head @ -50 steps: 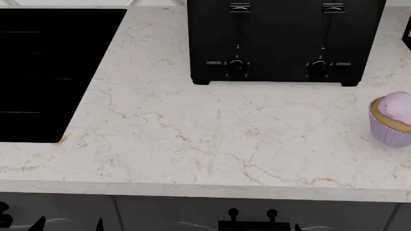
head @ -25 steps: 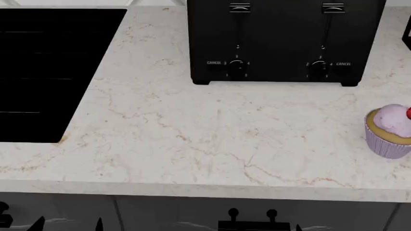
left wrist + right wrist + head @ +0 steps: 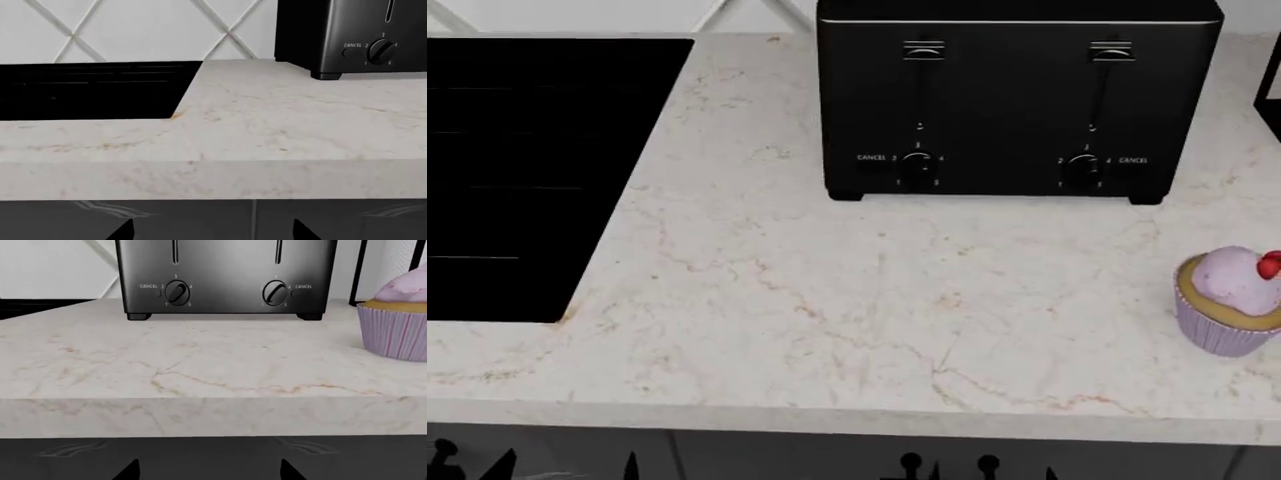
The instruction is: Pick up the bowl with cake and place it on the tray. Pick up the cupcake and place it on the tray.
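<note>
The cupcake, with lilac wrapper, pink frosting and a red cherry, stands on the marble counter at the far right, partly cut off by the picture's edge. It also shows in the right wrist view. The bowl, the cake and the tray are out of view. My left gripper and right gripper are both open and empty, held low in front of the dark cabinet below the counter's front edge. In the head view only their dark tips show along the bottom edge, the left gripper and the right gripper.
A black four-slot toaster stands at the back of the counter. A large black cooktop is set into the counter at the left. The counter's front edge lies just above my grippers. A dark object is cut off at the far right.
The cupcake first shifted toward the counter's front and its cherry came into sight. Then the head view shifted, so everything sits lower in the picture. The grippers stay low.
</note>
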`<state>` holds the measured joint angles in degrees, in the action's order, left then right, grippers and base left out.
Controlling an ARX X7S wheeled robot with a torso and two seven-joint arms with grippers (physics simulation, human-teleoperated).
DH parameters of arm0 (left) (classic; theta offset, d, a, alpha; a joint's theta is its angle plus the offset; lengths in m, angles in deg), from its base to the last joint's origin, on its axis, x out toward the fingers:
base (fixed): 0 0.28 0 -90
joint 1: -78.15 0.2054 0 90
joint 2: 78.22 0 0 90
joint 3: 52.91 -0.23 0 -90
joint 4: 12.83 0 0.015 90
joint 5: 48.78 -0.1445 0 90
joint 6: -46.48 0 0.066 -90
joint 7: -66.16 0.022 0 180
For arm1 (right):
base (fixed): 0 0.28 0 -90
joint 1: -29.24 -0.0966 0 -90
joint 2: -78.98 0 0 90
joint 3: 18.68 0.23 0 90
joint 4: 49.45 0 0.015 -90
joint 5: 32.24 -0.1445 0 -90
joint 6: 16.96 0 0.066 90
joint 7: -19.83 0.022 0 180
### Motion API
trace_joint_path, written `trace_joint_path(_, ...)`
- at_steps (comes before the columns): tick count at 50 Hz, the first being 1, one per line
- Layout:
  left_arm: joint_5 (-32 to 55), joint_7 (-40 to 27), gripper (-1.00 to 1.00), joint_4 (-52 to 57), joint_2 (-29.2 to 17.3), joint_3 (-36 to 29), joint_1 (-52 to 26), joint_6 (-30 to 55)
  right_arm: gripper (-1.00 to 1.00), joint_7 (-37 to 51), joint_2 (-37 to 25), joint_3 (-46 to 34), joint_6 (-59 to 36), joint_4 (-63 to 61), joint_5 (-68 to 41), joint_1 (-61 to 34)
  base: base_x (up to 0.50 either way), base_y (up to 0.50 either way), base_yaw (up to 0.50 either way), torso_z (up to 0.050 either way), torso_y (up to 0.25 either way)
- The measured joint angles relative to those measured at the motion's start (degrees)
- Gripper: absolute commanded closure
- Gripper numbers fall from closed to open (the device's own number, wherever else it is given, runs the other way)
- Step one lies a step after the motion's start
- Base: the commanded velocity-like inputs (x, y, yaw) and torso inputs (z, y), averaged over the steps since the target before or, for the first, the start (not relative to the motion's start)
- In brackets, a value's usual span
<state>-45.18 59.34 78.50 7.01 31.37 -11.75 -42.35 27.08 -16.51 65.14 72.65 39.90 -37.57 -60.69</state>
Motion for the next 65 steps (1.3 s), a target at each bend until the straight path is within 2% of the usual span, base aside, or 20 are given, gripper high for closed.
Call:
trace_joint_path(31, 2.1, -2.0, -1.0, 0.7, -1.9, -2.1, 0.1, 0.4, -1.0, 2.0, -1.7, -1.6, -0.4, -0.5, -2.0, -0.1, 0.0, 0.0, 0.0, 0.05, 0.0)
trace_joint_path(45, 2.0, -2.9, -1.0, 0.8, -2.7, -3.2, 0.2, 0.3, -1.0, 2.7, -2.4, -2.5, 0.4, -0.5, -2.0, 0.0, 0.0, 0.0, 0.0, 0.0, 0.0)
trace_joint_path(53, 2.6, -3.2, -1.0, 1.2, -3.0, -3.5, 0.3, 0.2, -1.0, 3.1, -2.6, -2.8, 0.4, -0.7, -2.3, 0.1, 0.0, 0.0, 0.0, 0.043, 0.0)
trace_joint_path(65, 2.3, -3.9, -1.0, 1.1, -3.6, -4.4, 0.2, 0.3, -1.0, 3.6, -2.9, -3.2, 0.6, -0.9, -3.1, 0.2, 0.0, -0.03, 0.0, 0.0, 0.0)
